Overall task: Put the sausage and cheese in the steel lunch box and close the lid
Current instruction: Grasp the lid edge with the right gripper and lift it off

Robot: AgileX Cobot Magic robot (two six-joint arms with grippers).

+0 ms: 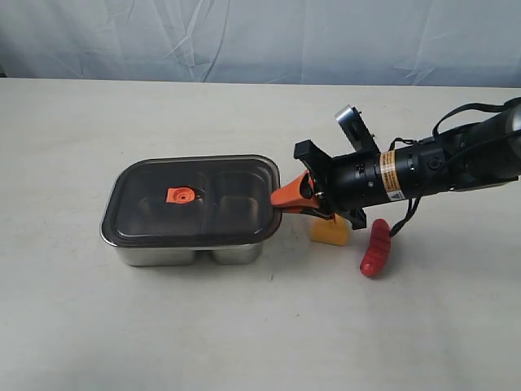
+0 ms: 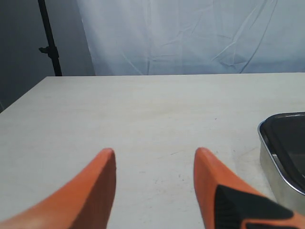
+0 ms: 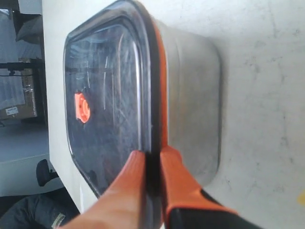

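Steel lunch box (image 1: pixel 163 254): ahead of right gripper (image 3: pixel 151 157); could be dragged along on lifting.
Lid (image 1: pixel 228 204): seated on box, edge pinched by closed right jaws; thin hold may slip.
Left gripper (image 2: pixel 155 160): half open, nothing held.
Cheese (image 1: pixel 330 233), sausage (image 1: pixel 377 248): behind right jaws, unboxed.

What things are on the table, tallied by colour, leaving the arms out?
Red: 1, the sausage
Yellow-orange: 1, the cheese
Silver: 1, the steel lunch box
Dark translucent: 1, the lid
Total: 4
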